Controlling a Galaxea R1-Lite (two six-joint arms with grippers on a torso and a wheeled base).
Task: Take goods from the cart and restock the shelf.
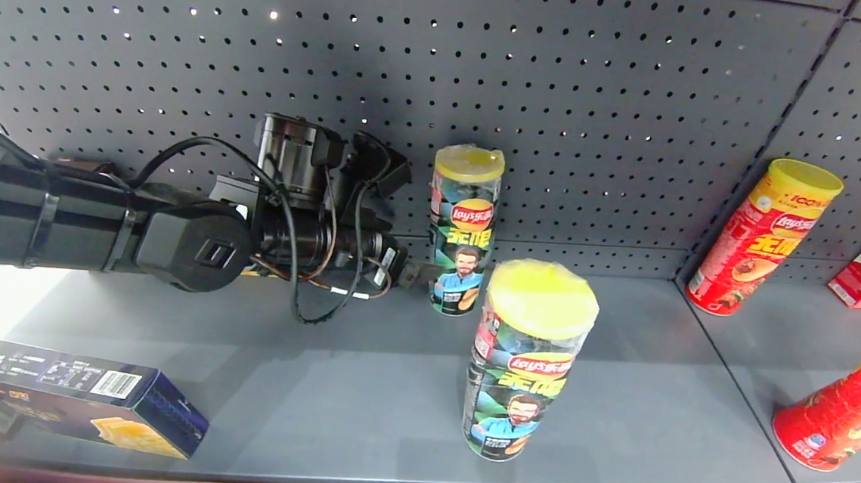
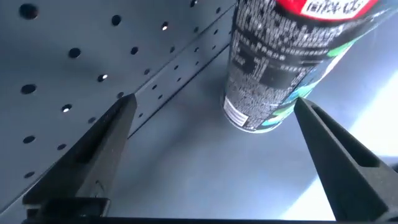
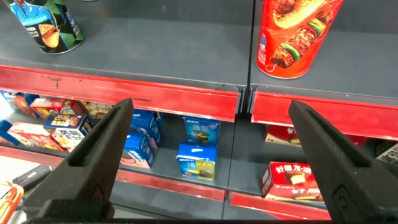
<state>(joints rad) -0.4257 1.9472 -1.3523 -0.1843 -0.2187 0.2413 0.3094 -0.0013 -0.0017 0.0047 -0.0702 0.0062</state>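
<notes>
1. Left tool [image 2: 214,102] is spread and empty, lying level over the shelf [image 1: 314,385] near its back edge
2. The rear crisp can [image 1: 464,232] stands upright at that back edge, just ahead of the tool's tips, long axis vertical
3. Right tool [image 3: 208,106], also spread, hangs off the shelf's front edge, so the left is nearer

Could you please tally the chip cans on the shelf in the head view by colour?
Dark cans: 2
Red cans: 2
Total: 4
</notes>
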